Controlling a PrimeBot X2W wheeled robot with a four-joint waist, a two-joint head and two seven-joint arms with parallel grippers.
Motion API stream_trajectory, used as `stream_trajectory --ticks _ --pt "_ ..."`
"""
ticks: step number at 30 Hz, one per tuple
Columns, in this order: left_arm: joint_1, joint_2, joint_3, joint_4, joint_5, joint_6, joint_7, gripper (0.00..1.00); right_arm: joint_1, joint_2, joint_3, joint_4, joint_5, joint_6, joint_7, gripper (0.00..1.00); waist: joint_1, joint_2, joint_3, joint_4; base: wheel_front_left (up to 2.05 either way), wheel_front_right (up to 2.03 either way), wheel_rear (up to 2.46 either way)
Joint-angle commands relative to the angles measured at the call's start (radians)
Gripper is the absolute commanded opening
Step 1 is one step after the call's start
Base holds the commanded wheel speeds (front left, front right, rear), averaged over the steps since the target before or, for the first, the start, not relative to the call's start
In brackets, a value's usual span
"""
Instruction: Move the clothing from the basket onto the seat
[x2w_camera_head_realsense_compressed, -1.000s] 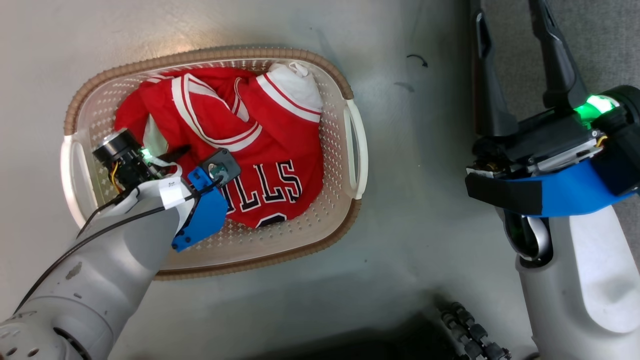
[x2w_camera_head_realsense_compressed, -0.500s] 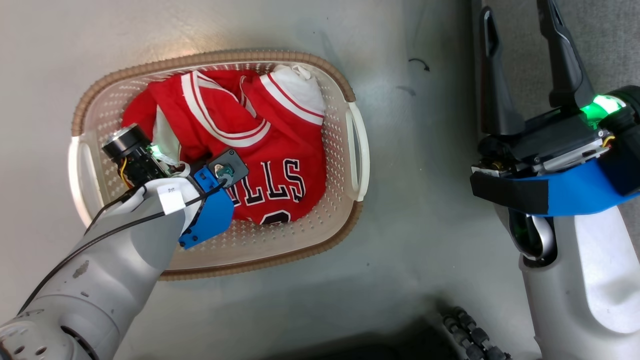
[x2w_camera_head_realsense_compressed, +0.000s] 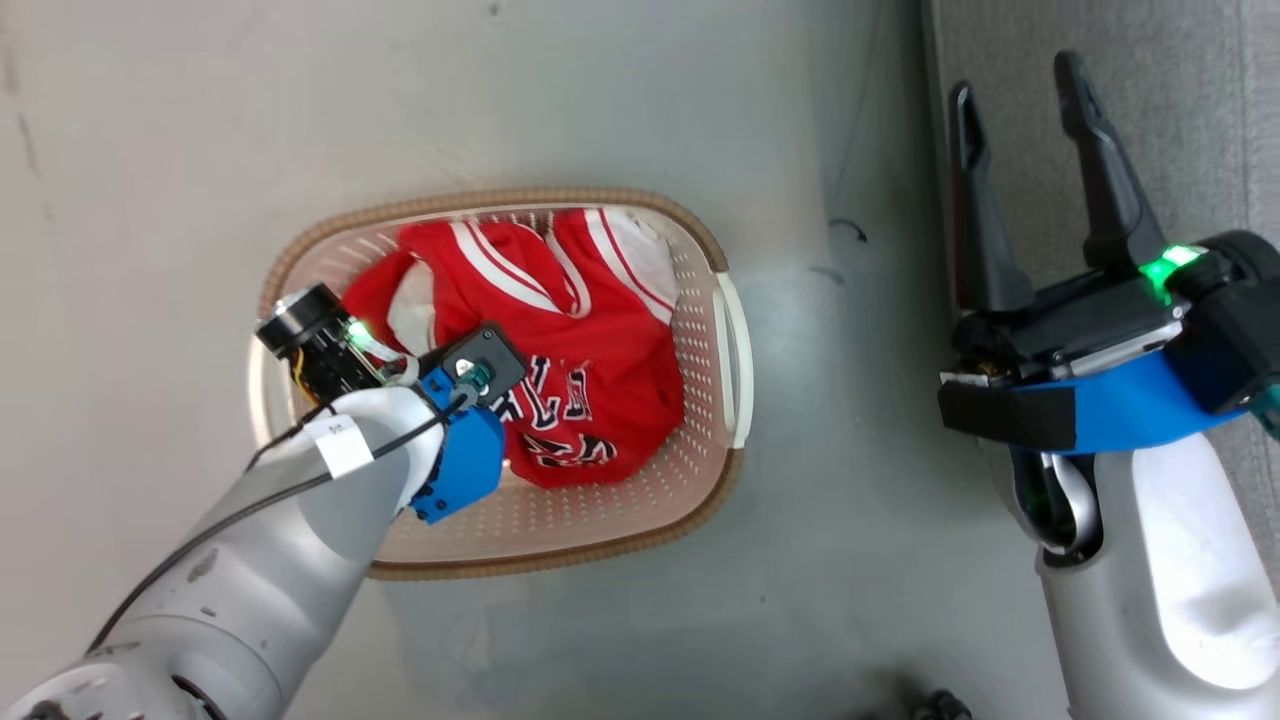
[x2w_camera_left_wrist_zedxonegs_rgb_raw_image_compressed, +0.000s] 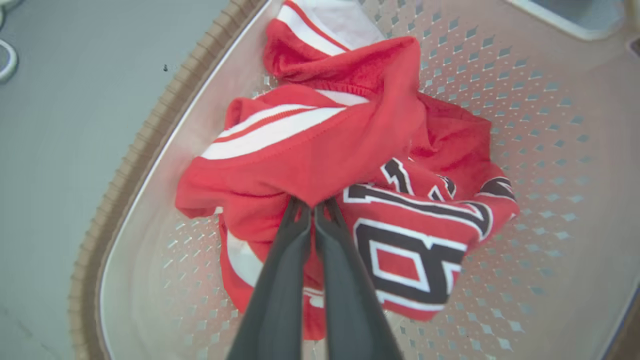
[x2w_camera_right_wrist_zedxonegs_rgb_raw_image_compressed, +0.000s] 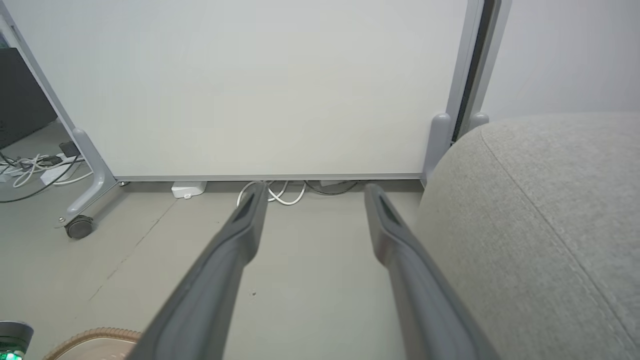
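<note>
Clothing (x2w_camera_left_wrist_zedxonegs_rgb_raw_image_compressed: 320, 160), red with white stripes, bunched inside the basket (x2w_camera_head_realsense_compressed: 705, 470), which stands on the grey floor (x2w_camera_head_realsense_compressed: 500, 90). Left gripper (x2w_camera_left_wrist_zedxonegs_rgb_raw_image_compressed: 314, 205) reaches down into the basket, its dark fingers clenched on a fold of red fabric just beside the black-and-white numbers (lettering partly crumpled). Right gripper (x2w_camera_head_realsense_compressed: 1015, 78) hangs released, fingers spread wide with nothing between them, over the edge of the grey seat (x2w_camera_head_realsense_compressed: 1180, 120), well apart from the basket.
</note>
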Motion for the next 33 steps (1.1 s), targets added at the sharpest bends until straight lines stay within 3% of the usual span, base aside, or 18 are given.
stream_trajectory --ticks 1,10,17,33 --pt "0.012 -0.009 0.003 0.001 -0.012 -0.001 -0.015 0.00 0.021 -0.004 -0.004 0.007 -0.004 0.000 -0.004 1.00 0.0000 0.0000 -0.060 0.027 0.00 0.00 0.00" --pt "0.072 -0.033 0.047 -0.034 -0.060 0.010 -0.047 0.00 0.093 -0.004 -0.021 0.048 -0.014 0.000 -0.004 1.00 0.0000 0.0000 -0.221 0.069 0.00 0.00 0.00" --pt "0.136 -0.009 0.110 -0.163 -0.062 0.036 -0.047 0.00 0.159 -0.004 -0.038 0.073 -0.021 0.000 -0.004 1.00 0.0000 0.0000 -0.346 0.097 0.00 0.00 0.00" --pt "0.269 0.039 0.349 -0.427 -0.026 0.066 -0.048 0.00 0.292 -0.004 -0.046 0.104 -0.013 0.000 -0.004 1.00 0.0000 0.0000 -0.575 0.135 0.00 0.00 0.00"
